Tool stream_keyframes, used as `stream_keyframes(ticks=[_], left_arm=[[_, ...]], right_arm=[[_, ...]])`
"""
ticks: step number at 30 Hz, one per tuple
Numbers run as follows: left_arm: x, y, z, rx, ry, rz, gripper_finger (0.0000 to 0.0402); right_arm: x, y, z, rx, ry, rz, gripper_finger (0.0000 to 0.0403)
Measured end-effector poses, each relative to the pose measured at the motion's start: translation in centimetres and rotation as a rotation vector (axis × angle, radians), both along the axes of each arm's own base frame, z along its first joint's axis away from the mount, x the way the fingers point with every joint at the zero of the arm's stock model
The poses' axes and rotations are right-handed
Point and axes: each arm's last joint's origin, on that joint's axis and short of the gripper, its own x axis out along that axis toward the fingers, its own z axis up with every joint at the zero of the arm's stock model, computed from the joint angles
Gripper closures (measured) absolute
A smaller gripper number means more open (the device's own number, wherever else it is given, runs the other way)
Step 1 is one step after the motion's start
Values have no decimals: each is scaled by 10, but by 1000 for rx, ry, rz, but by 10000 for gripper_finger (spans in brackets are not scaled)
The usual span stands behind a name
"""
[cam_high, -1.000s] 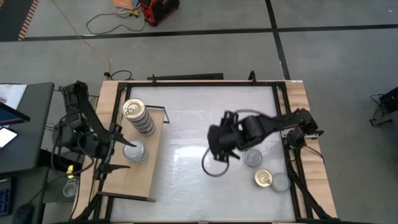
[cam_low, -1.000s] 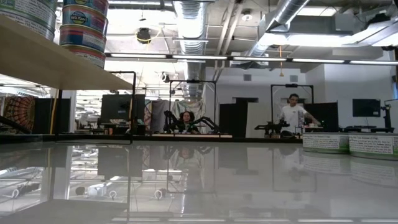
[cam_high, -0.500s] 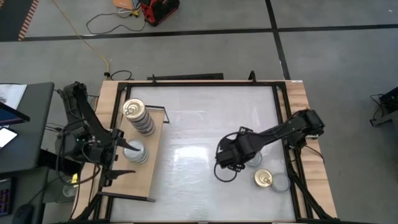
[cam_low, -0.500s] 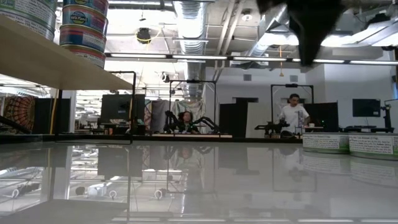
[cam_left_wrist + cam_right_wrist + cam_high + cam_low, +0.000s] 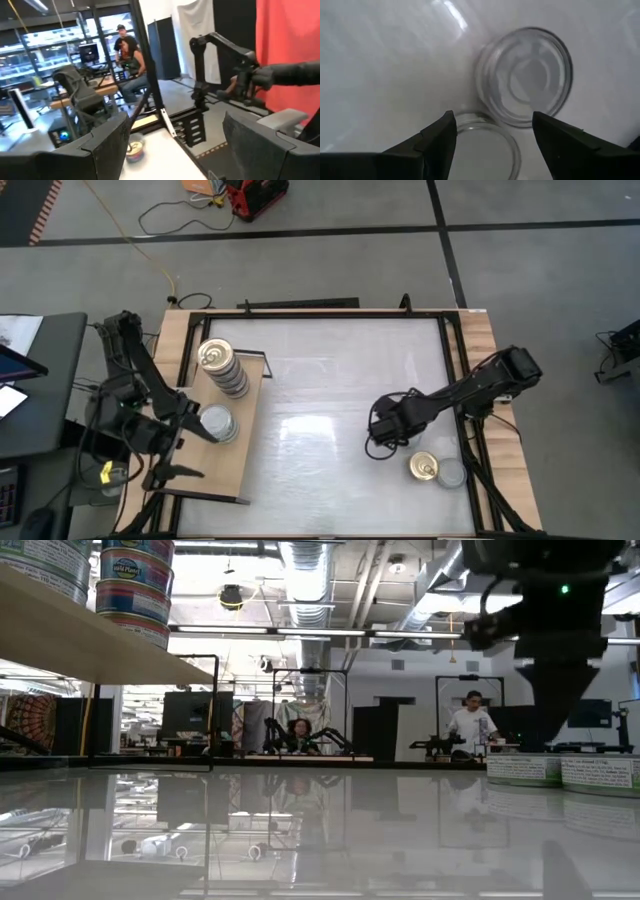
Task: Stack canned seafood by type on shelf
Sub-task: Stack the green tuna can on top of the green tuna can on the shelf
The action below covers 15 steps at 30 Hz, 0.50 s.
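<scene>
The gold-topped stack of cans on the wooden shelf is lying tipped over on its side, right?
No. The high view shows the gold-topped stack of cans standing upright on the wooden shelf, not tipped over.

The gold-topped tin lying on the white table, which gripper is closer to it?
The right gripper, open just beside the gold-topped tin. The left gripper is open across the table, over the shelf.

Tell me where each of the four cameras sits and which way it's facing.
High: overhead, straight down; both arms, shelf, gold-topped stack.
Low: tabletop height, facing the room; right arm hangs in, same stack upper left.
Left wrist: behind the open left gripper, facing the room.
Right wrist: looking down past the open right gripper at a silver tin.
</scene>
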Motion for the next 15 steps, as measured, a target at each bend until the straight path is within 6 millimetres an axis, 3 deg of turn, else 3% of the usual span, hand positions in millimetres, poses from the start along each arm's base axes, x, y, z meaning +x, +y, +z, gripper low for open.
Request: stream_keyframes(ticks=[9,15], left_arm=[[-5,-10,-5,72,-11,-285,97],[2,-25,-14,122,15,-266,97]], right_arm=[[7,-2,-11,-53,-15,31,113],[12,-14,-11,-43,-27,15,113]])
